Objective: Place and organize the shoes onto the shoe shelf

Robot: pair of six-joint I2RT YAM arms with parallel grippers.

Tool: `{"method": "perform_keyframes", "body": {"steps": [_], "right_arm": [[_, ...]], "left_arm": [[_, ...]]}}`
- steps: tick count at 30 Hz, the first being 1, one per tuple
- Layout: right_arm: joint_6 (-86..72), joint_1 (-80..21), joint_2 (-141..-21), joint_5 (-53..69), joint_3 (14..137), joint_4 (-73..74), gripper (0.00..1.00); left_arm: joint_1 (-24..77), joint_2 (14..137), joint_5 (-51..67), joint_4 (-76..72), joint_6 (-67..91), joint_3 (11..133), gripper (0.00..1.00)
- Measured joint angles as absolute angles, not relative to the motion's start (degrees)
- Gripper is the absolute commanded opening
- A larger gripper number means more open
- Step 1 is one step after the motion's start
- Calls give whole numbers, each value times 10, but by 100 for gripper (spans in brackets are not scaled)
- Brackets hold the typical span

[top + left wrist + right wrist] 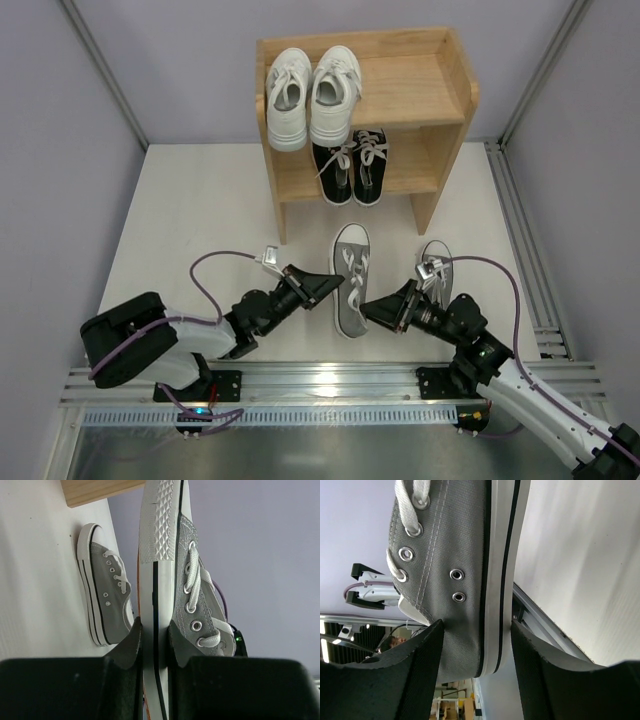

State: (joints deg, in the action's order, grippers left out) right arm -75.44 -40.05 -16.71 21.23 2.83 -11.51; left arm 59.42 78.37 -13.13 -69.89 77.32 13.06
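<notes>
Left jaws clamped on, right jaws nearest us open around, grey shoe (pixel 351 290) before shoe shelf (pixel 430 85); mate (pixel 436 252) on table (pixel 180 210) by shelf's right leg. White pair (pixel 310 95) on shelf's top tier, black pair (pixel 352 165) on lower. Left wrist: jaws pinching sole edge. Right wrist: jaws open around canvas side, sole.

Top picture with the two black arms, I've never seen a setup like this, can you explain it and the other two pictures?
Those are two robot arms bolted to a table, seen from a camera overhead. The other two pictures come from small cameras on each wrist, looking along the fingers. A wooden shelf holds a white pair on top and a black pair below. Two grey shoes are in front of it. The left gripper pinches the middle grey shoe, and the right gripper is still open around it; the second grey shoe lies to its right.
</notes>
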Motion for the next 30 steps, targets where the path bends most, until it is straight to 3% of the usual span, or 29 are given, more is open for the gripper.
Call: {"method": "perform_keyframes", "body": {"steps": [5, 16, 22, 23, 25, 28, 30], "right_arm": [[-755, -404, -171, 211, 28, -138, 66], [-770, -405, -174, 203, 28, -169, 66], [-781, -407, -208, 198, 28, -211, 47], [-782, -407, -215, 196, 28, -217, 38], [-782, -407, -224, 193, 28, -226, 33], [-783, -408, -230, 191, 28, -232, 10], [-782, -408, -231, 190, 28, -233, 4]], "left_arm": [[581, 790, -110, -697, 772, 153, 0], [563, 825, -88, -702, 776, 190, 0], [560, 842, -83, -702, 777, 216, 0], [559, 842, -83, -702, 777, 219, 0], [558, 842, -83, -703, 777, 223, 0], [557, 842, -83, -703, 777, 224, 0], [557, 842, -83, -703, 777, 224, 0]]}}
